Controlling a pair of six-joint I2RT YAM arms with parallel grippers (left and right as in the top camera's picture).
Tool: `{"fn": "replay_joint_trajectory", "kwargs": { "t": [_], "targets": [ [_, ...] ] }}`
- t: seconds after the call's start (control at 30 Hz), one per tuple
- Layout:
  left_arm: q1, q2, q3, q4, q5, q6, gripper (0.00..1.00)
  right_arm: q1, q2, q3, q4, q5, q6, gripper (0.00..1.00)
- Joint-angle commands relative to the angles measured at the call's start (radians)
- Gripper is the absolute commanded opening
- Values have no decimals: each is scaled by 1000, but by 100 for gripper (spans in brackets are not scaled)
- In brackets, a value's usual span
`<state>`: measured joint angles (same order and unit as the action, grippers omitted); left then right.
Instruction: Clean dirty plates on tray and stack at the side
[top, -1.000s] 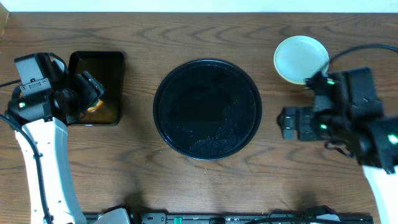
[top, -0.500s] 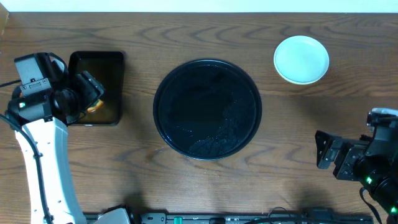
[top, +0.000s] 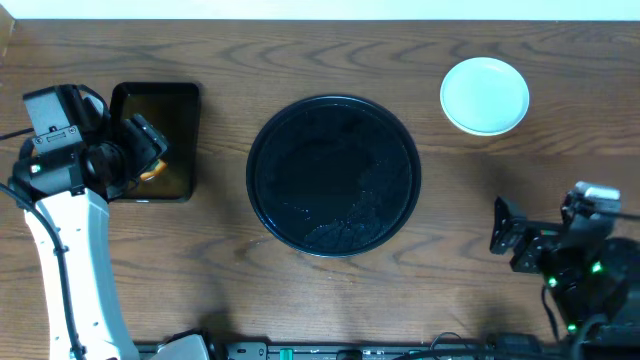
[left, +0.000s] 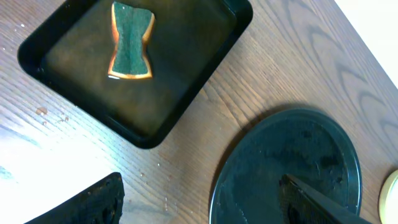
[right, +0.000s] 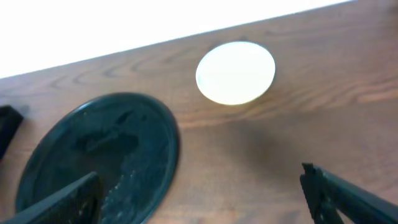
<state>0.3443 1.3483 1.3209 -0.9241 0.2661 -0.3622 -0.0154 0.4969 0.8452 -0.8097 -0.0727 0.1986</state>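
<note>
While both arms hang over the table (top: 300, 305), one to each side, the tray (top: 333, 175) sits in the middle of the wood. It is round and black with a low rim, and its floor shines with wet smears and fine droplets, thickest in the part nearest the robot.

To the right of the tray and a little farther back, well apart from its rim, are the plates (top: 484, 95). From above I see one pale round face, plain and smooth, and I cannot tell how many lie under it. It looks creamy in the right wrist view and closer to mint-white from overhead.

The right gripper (top: 503, 236) hovers to the right of the tray, nearer the robot than the plates and well clear of them. Its two dark fingers (right: 59, 199) stand at opposite corners of the wrist view, spread wide, with bare wood and part of the tray between them.

The left gripper (top: 150, 148) is to the left of the tray, poised above the side of a rectangular black tray (top: 160, 100) that faces it. Its jaws are spread wide too and hold nothing. A strip of table separates the rectangular black tray from the tray. On its glossy, brownish floor lies a green sponge (left: 130, 40) with an orange-brown edge, pinched at the waist and lying flat.
</note>
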Motion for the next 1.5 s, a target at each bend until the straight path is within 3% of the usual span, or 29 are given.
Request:
{"fn": "replay_joint_trajectory", "kwargs": {
  "t": [0.0, 0.13, 0.37, 0.7, 0.9, 1.03, 1.47],
  "targets": [
    [3, 4, 7, -3, 10, 6, 79, -9, -117, -208, 131, 11, -17, 99],
    [3, 4, 7, -3, 10, 6, 79, -9, -269, -437, 342, -27, -18, 99],
    [3, 4, 7, -3, 10, 6, 79, -9, -460, -655, 606, -48, -76, 99],
    [3, 4, 7, -3, 10, 6, 79, -10, -492, -827, 892, -48, -113, 99],
    [3, 4, 7, -3, 10, 6, 79, -10, -492, -840, 855, 0, -171, 99],
    [3, 4, 7, -3, 10, 6, 79, -10, -492, -840, 727, 74, -208, 99],
    [3, 4, 7, -3, 10, 6, 79, -11, -491, -840, 734, 68, -245, 99]
  ]
}}
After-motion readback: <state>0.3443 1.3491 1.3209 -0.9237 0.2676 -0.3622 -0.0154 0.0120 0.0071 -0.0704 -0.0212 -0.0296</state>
